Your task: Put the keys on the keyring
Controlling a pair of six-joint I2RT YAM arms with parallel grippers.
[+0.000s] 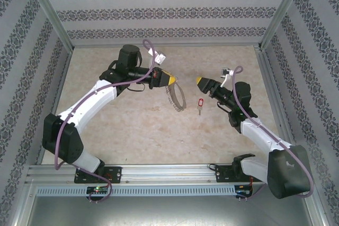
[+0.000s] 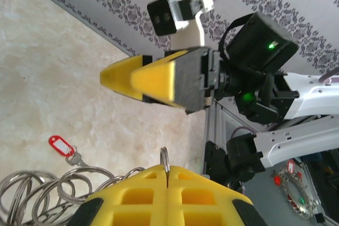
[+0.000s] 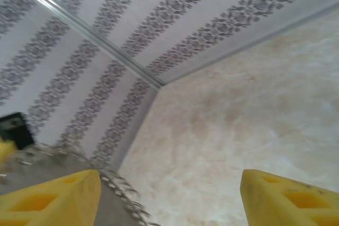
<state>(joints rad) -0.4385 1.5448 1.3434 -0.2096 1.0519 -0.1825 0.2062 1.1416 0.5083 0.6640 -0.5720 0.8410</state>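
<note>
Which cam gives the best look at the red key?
Left wrist: the red key is close and sharp, lying on the table next to the keyring. In top external the key is a tiny red speck.

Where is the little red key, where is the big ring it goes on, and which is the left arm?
key (image 1: 200,102): top view, on its red head.
ring (image 1: 171,100): top view, on the loop's fringed left edge.
left arm (image 1: 90,101): top view, on its white middle section.

A beige marbled tabletop (image 1: 132,130) lies enclosed by grey damask-striped walls (image 1: 159,11).
</note>
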